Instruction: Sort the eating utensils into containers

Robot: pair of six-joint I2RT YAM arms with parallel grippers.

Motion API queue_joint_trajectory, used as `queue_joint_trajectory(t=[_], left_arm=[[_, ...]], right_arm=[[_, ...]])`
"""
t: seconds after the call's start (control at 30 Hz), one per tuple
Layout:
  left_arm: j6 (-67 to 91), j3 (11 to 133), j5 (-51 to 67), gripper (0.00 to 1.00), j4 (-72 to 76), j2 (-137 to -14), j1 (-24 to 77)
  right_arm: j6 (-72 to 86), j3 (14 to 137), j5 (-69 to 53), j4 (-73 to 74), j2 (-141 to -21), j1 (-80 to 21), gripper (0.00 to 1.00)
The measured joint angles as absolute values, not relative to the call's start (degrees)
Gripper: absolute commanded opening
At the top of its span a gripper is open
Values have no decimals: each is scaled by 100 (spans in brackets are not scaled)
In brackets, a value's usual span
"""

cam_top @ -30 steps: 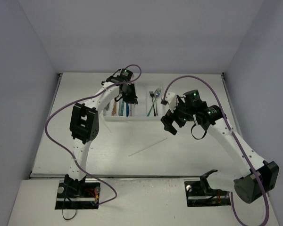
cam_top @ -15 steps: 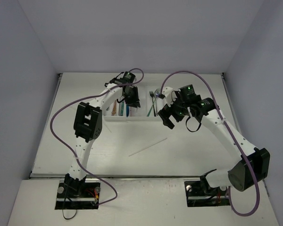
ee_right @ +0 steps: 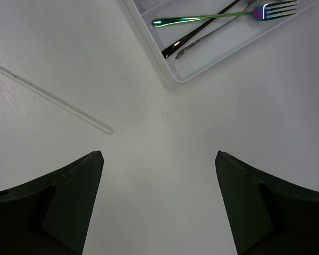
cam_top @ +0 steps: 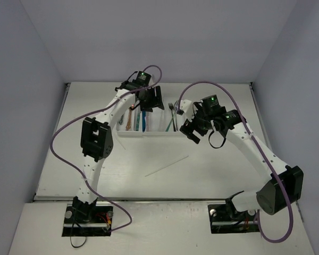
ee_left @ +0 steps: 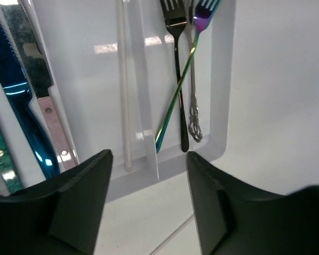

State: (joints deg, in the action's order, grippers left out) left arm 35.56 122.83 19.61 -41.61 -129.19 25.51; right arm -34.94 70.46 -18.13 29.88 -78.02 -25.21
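The white tray (cam_top: 149,133) with its long containers lies at the table's middle back. My left gripper (cam_top: 151,100) hovers open over it, nothing between its fingers (ee_left: 80,202). Below it, a pale stick (ee_left: 122,85) lies in one container. To its right a black fork (ee_left: 177,69), an iridescent fork (ee_left: 184,66) and a silver fork (ee_left: 193,106) share the end container. A blue knife (ee_left: 13,101) rests further left. My right gripper (cam_top: 187,134) hangs open over bare table by the tray's near right corner (ee_right: 181,74). Another pale stick (cam_top: 167,165) lies loose on the table.
Grey walls close the table in on the left, back and right. The arm bases (cam_top: 87,210) stand at the near edge. The loose stick's end (ee_right: 103,129) shows left of the right gripper's jaws.
My left gripper has opened over the tray and shifted slightly toward the back. My right arm has moved slightly back toward the tray, and its jaws have narrowed a little.
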Motion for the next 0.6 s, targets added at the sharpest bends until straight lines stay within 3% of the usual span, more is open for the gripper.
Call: queue_joint_trajectory(t=[0.03,0.13,0.23,0.43,0.6], left_arm=[[3525,12283,1964,67,-4192,-12782,2534],[3360,12055,1963,75,-4182,-12048,2337],[3139,11359,2134,90,-3868,-10905,1900],[2400,9841,2525,91,-3203,-8806,453],[1882,9113,2627,91,-3261,-7975,31]], right_arm=[[-3663,7024,-1813,2987,-7800,-2521,71],[-4291,6841,-1699,2974,-7787,-2667,65],[-5000,6572,-1444,2958,-7741,-3141,63],[-6235,6149,-1212,3034,-7851,-4416,53],[-6895,6128,-1135,3063,-8838,-4595,52]])
